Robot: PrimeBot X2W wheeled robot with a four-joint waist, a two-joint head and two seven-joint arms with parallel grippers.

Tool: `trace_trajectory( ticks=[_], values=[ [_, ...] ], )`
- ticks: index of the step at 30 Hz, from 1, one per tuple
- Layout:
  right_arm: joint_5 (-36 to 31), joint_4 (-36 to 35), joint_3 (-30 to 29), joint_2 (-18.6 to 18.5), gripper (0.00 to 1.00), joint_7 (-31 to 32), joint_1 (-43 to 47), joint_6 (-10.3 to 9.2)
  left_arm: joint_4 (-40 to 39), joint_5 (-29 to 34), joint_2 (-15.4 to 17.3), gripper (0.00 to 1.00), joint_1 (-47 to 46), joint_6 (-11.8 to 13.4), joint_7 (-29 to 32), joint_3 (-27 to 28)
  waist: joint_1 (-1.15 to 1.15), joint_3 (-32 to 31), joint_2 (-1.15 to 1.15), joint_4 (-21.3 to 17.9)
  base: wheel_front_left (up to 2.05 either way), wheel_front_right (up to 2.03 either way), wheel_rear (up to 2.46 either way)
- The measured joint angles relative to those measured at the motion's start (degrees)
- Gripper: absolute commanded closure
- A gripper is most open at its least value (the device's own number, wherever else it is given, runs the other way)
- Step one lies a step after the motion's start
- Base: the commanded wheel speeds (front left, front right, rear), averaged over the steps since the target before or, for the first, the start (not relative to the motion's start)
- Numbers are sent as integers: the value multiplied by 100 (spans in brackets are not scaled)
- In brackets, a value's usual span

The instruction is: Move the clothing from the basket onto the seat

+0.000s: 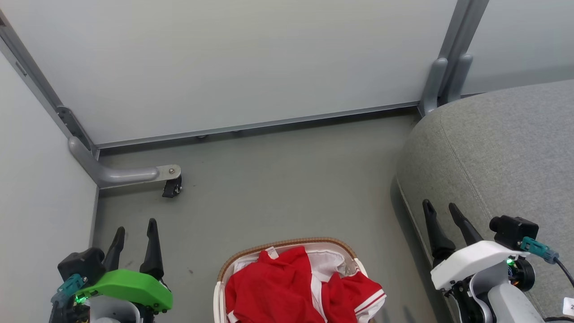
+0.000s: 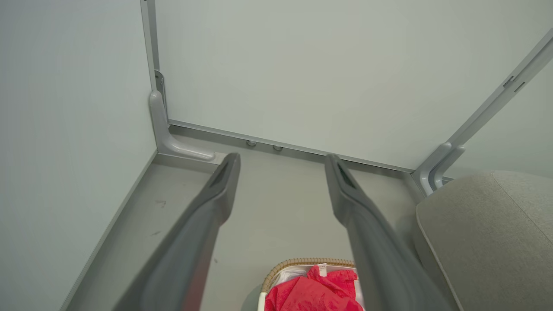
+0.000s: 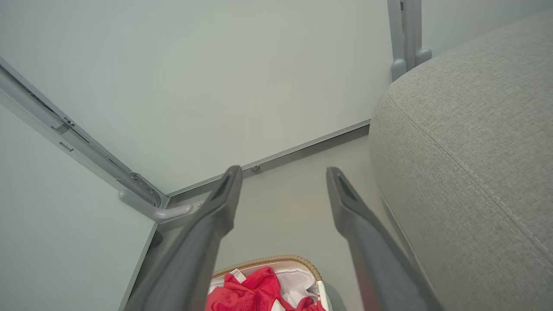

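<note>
Grey floor (image 1: 278,179) bears basket (image 1: 287,242); label (image 1: 271,252) on clothing (image 1: 273,289) illegible.

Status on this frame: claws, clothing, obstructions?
Left claw open, empty, left of basket. Right claw open, empty, beside seat. Clothing heaped in basket, partly over rim. No obstruction seen.

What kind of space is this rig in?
Probably a partitioned test bay staged as a living room: pale partition panels on grey metal frames, one foot on a caster, a grey sofa seat, and a basket of red clothing.
</note>
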Motion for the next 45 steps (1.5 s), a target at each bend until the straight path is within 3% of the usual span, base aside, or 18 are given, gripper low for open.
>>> trace_trajectory(
  ticks=[12,31,45],
  values=[
    [-705,78,9,2,0,-162,-50,0,-7,550,45,0,-2,69,-165,-81,0,16,0,14,0,0,0],
    [-1619,279,59,31,0,-403,-113,1,66,1385,-108,0,2,-308,-410,68,0,124,0,-6,0,0,0],
    [-2273,41,194,58,0,-556,-713,2,165,1927,-311,0,-503,-433,-558,-170,0,869,0,-172,0,0,0]
  ],
)
